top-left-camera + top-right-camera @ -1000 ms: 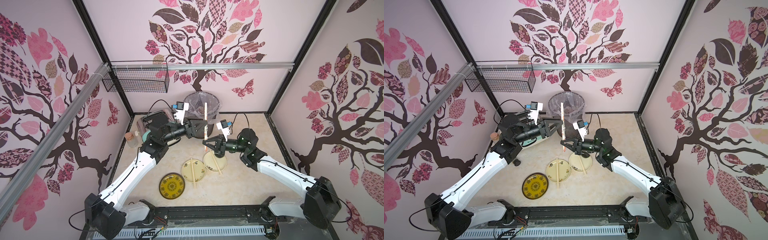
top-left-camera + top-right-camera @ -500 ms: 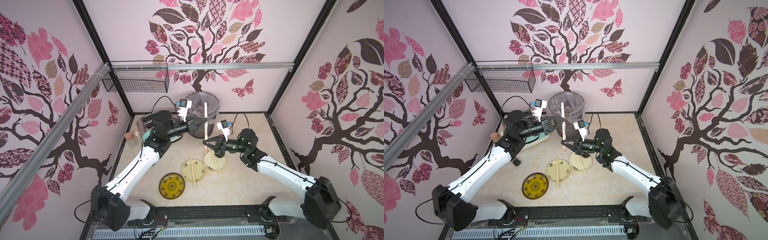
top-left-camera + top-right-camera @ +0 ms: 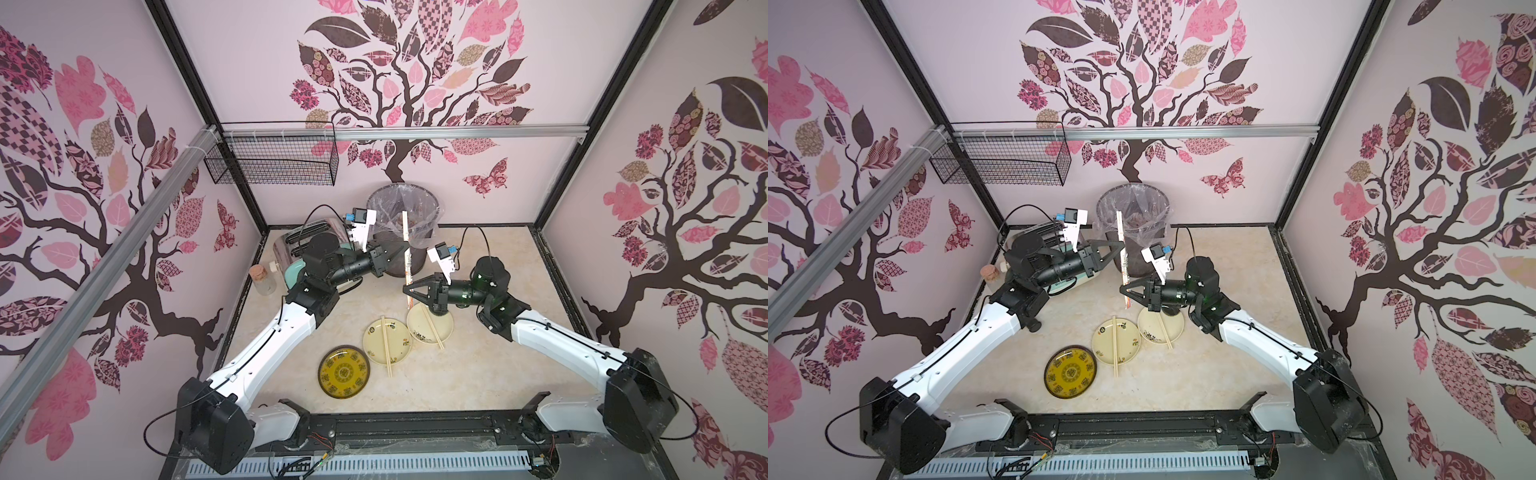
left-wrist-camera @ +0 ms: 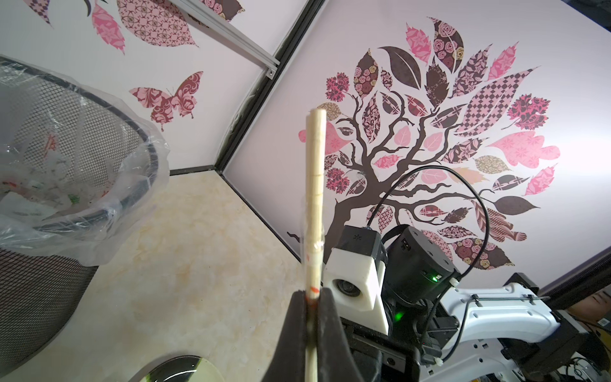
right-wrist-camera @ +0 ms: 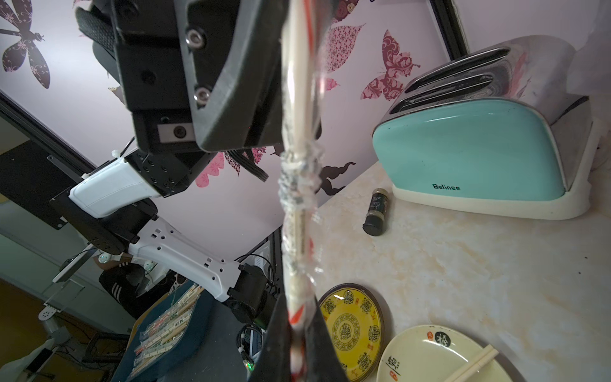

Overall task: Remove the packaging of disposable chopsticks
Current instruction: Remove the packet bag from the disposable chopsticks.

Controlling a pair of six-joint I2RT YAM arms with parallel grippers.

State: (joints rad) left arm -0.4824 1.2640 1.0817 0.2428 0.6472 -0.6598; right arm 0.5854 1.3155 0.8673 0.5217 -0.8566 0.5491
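Left gripper (image 3: pixel 404 248) now clamped on upright chopsticks (image 3: pixel 406 226) in front of bin (image 3: pixel 432 200); right gripper (image 3: pixel 407 289) pinching sleeve (image 5: pixel 299 185) at lower end, sleeve bunched midway.

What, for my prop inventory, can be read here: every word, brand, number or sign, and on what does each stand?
"Belinee": dark letters low on the teal toaster, right wrist view.
"福", probably: white on a black disc, on the cream plate.
Too small or stylised to read: the red mark beside that disc, the motifs on the yellow plate, the label of the dark bottle, the red print on the packaging.
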